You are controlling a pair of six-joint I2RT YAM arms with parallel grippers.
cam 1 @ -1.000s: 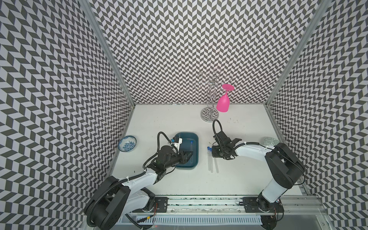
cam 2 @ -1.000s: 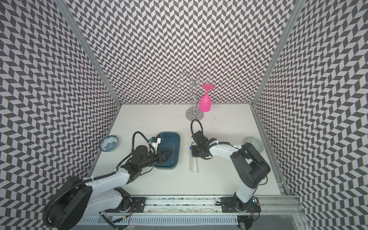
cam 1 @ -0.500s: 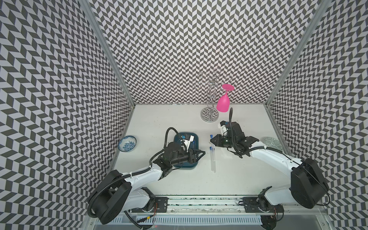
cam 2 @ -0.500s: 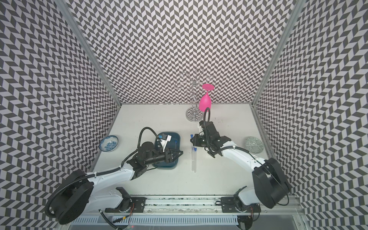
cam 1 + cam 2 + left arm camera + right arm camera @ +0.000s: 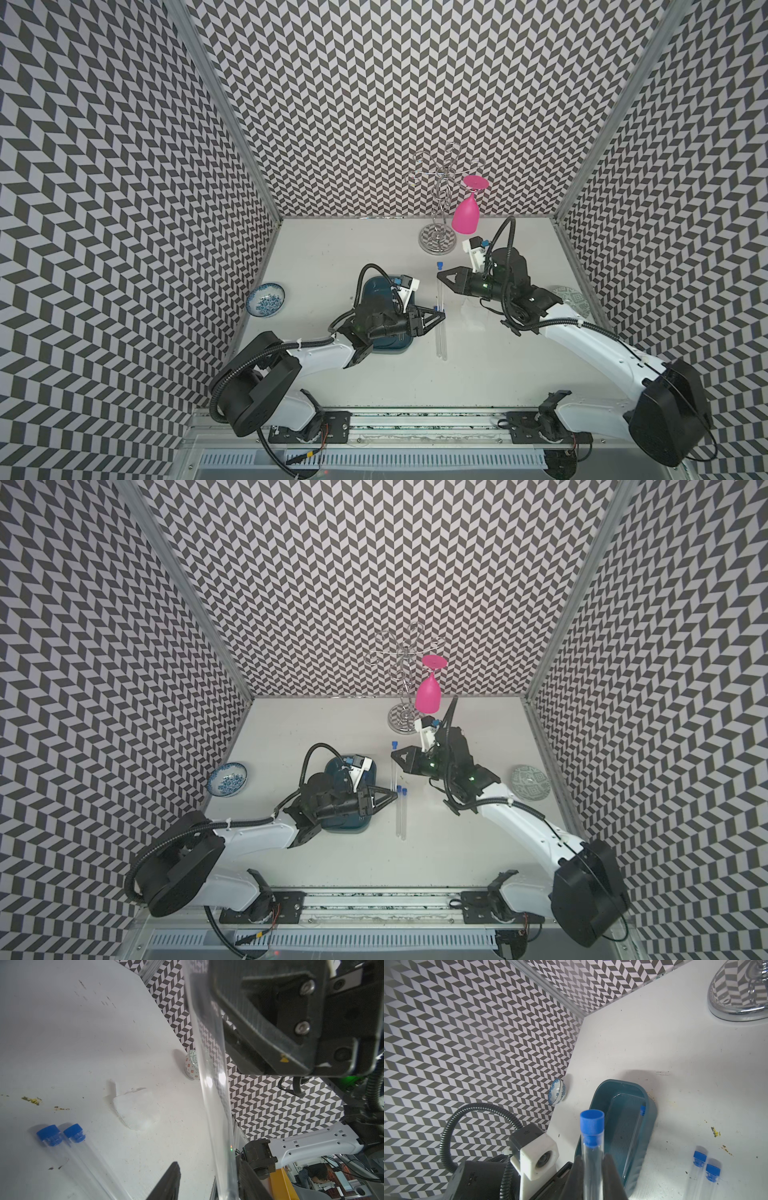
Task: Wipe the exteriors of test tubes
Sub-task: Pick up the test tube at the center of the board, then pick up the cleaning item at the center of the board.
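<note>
The white table (image 5: 332,249) fills the lower middle of both top views, walled in by chevron-patterned panels (image 5: 374,104). The left arm (image 5: 316,357) reaches in from the lower left and the right arm (image 5: 582,345) from the lower right, and their tips meet near the centre. At upper centre-right stands a chrome wire glass rack (image 5: 436,243) with a pink wine glass (image 5: 465,216) hanging upside down from it. A teal tray (image 5: 376,286) sits left of centre, partly under the left arm. A blue-and-white bowl (image 5: 266,300) lies at the table's left edge. A green patterned bowl (image 5: 571,300) lies at the right edge, beside the right arm. A white tissue wad (image 5: 135,1111) lies on the table in the middle of the left wrist view.

The right gripper (image 5: 439,276) is clamped on one test tube (image 5: 439,293), just below its blue cap. The left gripper (image 5: 443,318) has its jaws partly apart around that tube's lower end. The left wrist view shows a clear gap between one finger (image 5: 168,1182) and the glass. Two more test tubes (image 5: 440,340) lie side by side on the table just below centre, caps at their upper ends. A fourth tube (image 5: 634,1136) lies in the tray along one long wall.
</note>
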